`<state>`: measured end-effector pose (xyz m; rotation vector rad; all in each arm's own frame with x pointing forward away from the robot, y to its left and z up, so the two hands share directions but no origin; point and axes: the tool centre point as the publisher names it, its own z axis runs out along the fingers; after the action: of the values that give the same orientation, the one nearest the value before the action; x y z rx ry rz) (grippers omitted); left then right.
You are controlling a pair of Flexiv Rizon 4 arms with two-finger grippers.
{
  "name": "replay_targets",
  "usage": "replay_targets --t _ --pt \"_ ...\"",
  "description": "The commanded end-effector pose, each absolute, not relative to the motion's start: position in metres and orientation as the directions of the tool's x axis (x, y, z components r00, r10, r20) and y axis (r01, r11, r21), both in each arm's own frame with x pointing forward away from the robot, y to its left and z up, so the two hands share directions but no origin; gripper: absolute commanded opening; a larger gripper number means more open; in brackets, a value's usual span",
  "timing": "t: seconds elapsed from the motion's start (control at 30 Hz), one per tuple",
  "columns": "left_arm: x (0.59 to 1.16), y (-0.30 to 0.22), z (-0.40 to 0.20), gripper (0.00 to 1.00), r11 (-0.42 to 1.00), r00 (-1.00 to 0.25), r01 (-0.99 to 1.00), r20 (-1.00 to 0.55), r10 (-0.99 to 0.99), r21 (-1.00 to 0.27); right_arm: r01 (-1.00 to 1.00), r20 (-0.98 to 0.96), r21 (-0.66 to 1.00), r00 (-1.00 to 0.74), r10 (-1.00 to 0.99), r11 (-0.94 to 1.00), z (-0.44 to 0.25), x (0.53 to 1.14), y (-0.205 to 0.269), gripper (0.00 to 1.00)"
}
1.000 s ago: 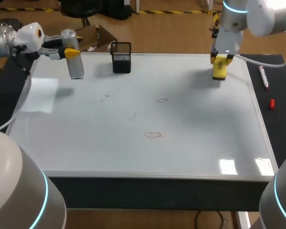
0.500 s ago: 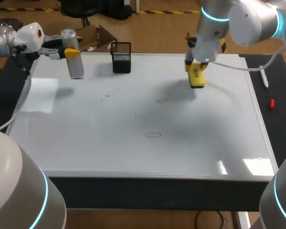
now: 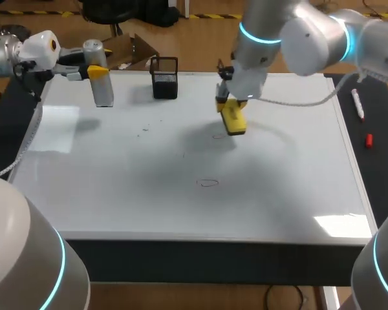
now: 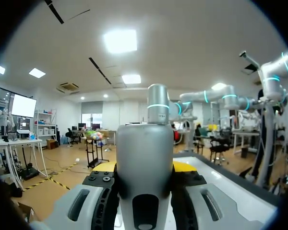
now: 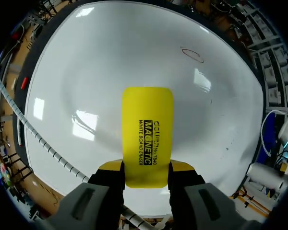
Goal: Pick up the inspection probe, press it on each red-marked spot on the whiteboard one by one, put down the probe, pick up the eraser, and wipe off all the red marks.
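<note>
Where the yellow eraser [image 3: 233, 120] — pinched in the right gripper [image 3: 227, 102] — hangs over the whiteboard [image 3: 278, 194], one red ring [image 3: 220, 136] lies just at its 7 o'clock; a second ring [image 3: 207, 183] sits farther toward 6; at the board's 10 o'clock corner the left gripper [image 3: 97, 70] clamps the upright probe [image 3: 103, 90].

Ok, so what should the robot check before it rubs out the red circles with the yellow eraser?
1. Yellow block eraser clamped in right gripper: ok.
2. Eraser near upper red oval mark: ok, close beside it.
3. Eraser touching the white whiteboard: not ok, held above it.
4. Lower red oval mark in sight: ok.
5. Silver cylindrical probe put down: not ok, left gripper holds it.
6. Black mesh basket away from the marks: ok.
</note>
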<state>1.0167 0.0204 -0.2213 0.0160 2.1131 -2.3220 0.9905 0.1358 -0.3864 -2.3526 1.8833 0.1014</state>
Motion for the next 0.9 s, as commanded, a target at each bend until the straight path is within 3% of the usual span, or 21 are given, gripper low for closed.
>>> replay_targets --t 0.03,0.37,0.9 --pt "1.017 0.020 -0.220 0.00 -0.094 -1.000 0.008 -0.009 0.006 -0.996 -0.971 -0.106 -0.043 0.238 -0.965 -0.235 -0.392 0.992 0.161 0.00" --pt "1.017 0.020 -0.220 0.00 -0.094 -1.000 0.008 -0.009 0.006 -0.996 -0.963 -0.066 -0.041 0.268 -0.961 -0.266 -0.406 0.980 0.185 0.00" --pt "1.017 0.020 -0.220 0.00 -0.094 -1.000 0.008 -0.009 0.006 -0.996 -0.967 -0.049 -0.050 0.251 -0.967 -0.248 -0.423 0.972 0.178 0.00"
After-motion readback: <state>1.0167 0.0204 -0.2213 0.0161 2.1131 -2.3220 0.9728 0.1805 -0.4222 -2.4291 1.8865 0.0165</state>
